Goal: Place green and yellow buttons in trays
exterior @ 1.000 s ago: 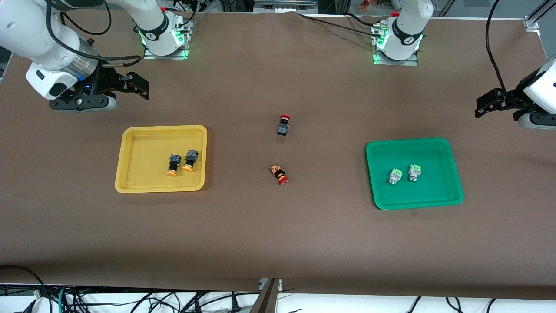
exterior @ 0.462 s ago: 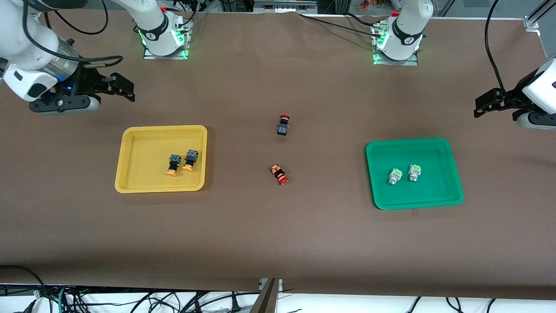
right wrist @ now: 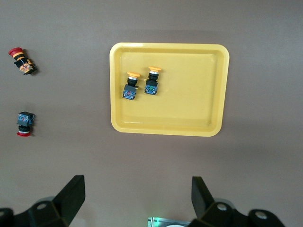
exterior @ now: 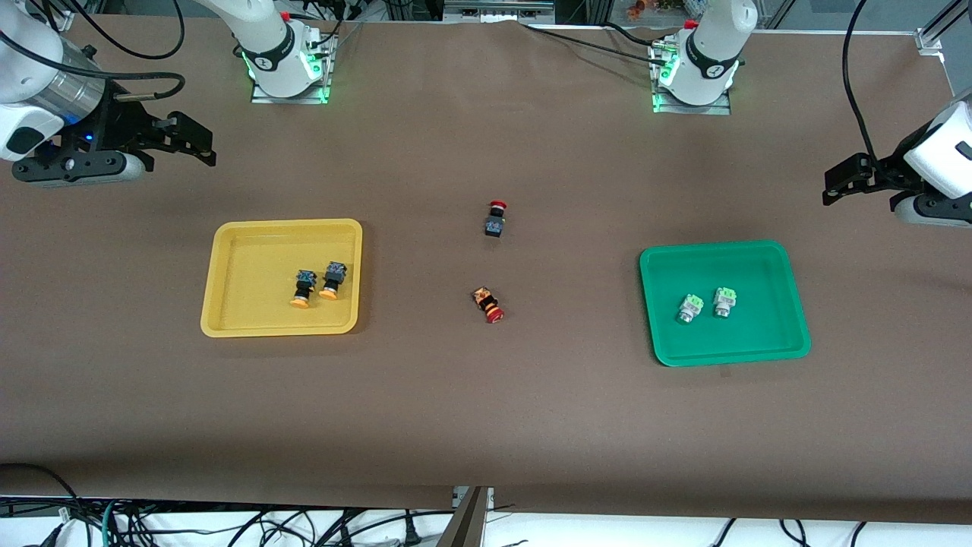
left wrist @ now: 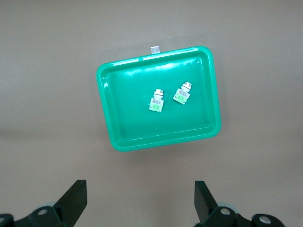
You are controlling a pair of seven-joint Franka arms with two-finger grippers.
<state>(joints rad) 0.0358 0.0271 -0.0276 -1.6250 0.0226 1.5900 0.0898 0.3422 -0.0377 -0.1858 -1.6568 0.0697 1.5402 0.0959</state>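
Note:
Two yellow buttons [exterior: 303, 289] [exterior: 332, 280] lie side by side in the yellow tray [exterior: 235, 304]; they also show in the right wrist view [right wrist: 130, 85] [right wrist: 152, 81]. Two green buttons [exterior: 689, 308] [exterior: 724, 301] lie in the green tray [exterior: 763, 266], and show in the left wrist view [left wrist: 156, 100] [left wrist: 183, 92]. My right gripper [exterior: 190, 140] [right wrist: 136, 182] is open and empty, up in the air over bare table at the right arm's end. My left gripper [exterior: 839, 182] [left wrist: 139, 184] is open and empty, over bare table at the left arm's end.
Two red-capped buttons lie on the brown table between the trays, one [exterior: 496, 218] farther from the front camera than the other [exterior: 488, 304]. The arm bases [exterior: 288, 68] [exterior: 695, 76] stand along the table's edge farthest from the front camera.
My right gripper has drawn away from the yellow tray toward the right arm's end of the table. My left gripper has shifted only slightly. The buttons and trays have not moved.

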